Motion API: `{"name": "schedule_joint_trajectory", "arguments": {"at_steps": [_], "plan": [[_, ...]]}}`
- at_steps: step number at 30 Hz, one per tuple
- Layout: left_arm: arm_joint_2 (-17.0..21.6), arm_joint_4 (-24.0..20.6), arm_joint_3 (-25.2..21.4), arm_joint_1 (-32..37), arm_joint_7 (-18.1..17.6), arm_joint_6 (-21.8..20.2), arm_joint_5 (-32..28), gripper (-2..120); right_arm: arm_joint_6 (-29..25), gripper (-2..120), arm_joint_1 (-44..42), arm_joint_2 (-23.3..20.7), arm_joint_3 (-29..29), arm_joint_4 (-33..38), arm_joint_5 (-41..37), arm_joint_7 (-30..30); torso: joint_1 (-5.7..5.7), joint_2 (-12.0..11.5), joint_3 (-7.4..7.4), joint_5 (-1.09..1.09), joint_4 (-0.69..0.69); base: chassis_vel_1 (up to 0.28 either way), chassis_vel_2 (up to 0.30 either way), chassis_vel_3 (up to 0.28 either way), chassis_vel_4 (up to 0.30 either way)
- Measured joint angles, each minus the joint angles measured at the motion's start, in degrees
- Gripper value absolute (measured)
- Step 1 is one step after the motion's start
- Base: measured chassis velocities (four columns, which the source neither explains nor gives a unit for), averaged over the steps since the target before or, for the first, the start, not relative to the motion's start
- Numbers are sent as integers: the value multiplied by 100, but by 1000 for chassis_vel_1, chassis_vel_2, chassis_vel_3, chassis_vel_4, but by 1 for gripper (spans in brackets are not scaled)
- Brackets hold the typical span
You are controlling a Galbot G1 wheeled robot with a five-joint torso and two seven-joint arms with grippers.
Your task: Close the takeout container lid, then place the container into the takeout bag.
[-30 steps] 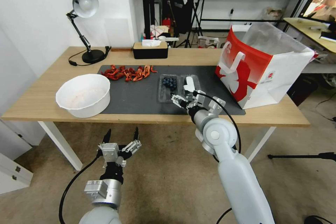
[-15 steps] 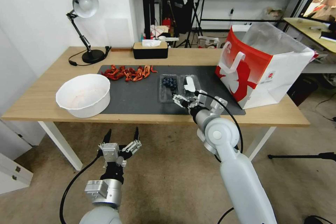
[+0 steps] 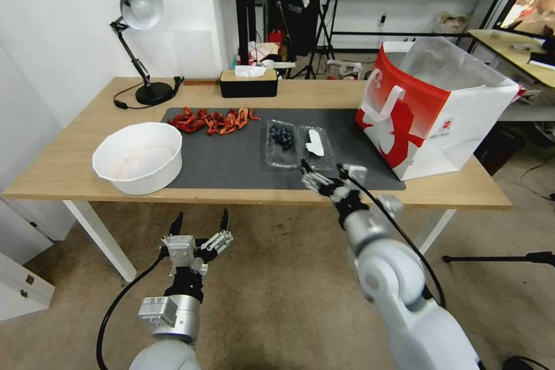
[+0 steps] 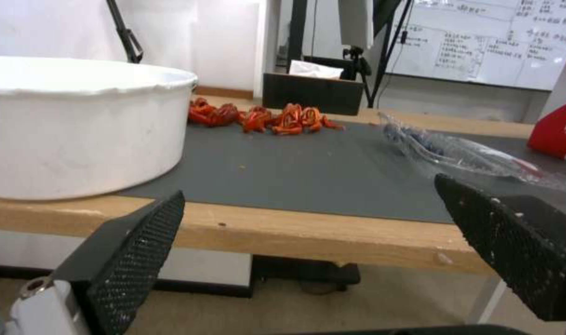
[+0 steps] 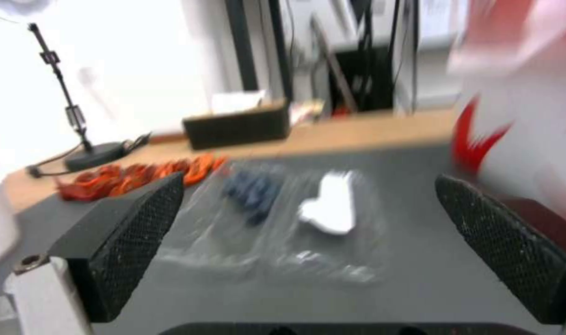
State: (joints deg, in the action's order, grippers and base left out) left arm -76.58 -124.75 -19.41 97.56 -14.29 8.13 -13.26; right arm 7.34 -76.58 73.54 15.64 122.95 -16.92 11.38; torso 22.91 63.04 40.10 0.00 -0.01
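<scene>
The takeout container [image 3: 281,143] lies opened flat on the dark mat, blueberries in its left half. Its lid [image 3: 316,143], clear with a white label, lies flat to the right of that half. My right gripper [image 3: 326,175] hovers open just in front of the lid at the mat's near edge, touching nothing. In the right wrist view the blueberries of the container [image 5: 252,190] and the lid's label [image 5: 332,209] lie ahead of the open right gripper [image 5: 309,182]. The takeout bag [image 3: 430,110] stands upright and open at the right. My left gripper [image 3: 199,224] is parked open in front of the table's front edge.
A large white bowl [image 3: 139,156] sits at the mat's left end. A pile of red crayfish [image 3: 211,120] lies along the back of the mat [image 3: 231,162]. A black tissue box [image 3: 248,84] and a desk lamp [image 3: 141,52] stand at the back of the table.
My right arm has drawn back toward me and a little to the right, so its gripper no longer overlaps the container. The left arm has not moved.
</scene>
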Motion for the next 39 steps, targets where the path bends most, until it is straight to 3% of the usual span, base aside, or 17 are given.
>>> {"name": "schedule_joint_trajectory", "arguments": {"at_steps": [4, 5, 6, 9, 19, 39], "plan": [[4, -14, -26, 8, 40, 19, -25, 100, -551, 100, -386, -13, 98, 102, 460, -46, 0, 0, 0, 0, -1, 0, 0, 0, 0], [13, -12, -44, 18, 115, 72, -48, 100, -968, 100, -711, 61, 184, 157, 783, -72, 0, 0, 0, 0, 0, 0, 0, 0, 0], [13, -12, -44, 18, 115, 72, -48, 100, -968, 100, -711, 61, 184, 157, 783, -72, 0, 0, 0, 0, 0, 0, 0, 0, 0], [40, 23, -49, 14, 165, 146, -64, 100, -1661, 100, -1245, 261, 258, 143, 1226, -45, 0, 0, 0, -1, 0, 0, 0, 0, 0], [97, 87, -57, -7, 404, 242, -140, 100, -2764, 100, -2269, 690, 305, -241, 1777, 173, 0, -1, 0, -1, 0, 0, 0, 0, 0], [112, 141, -46, 1, 473, 329, -124, 100, -2832, 100, -2412, 818, 267, -330, 1837, 68, 1, -2, 0, -1, 1, 0, 0, 0, 0]]}}
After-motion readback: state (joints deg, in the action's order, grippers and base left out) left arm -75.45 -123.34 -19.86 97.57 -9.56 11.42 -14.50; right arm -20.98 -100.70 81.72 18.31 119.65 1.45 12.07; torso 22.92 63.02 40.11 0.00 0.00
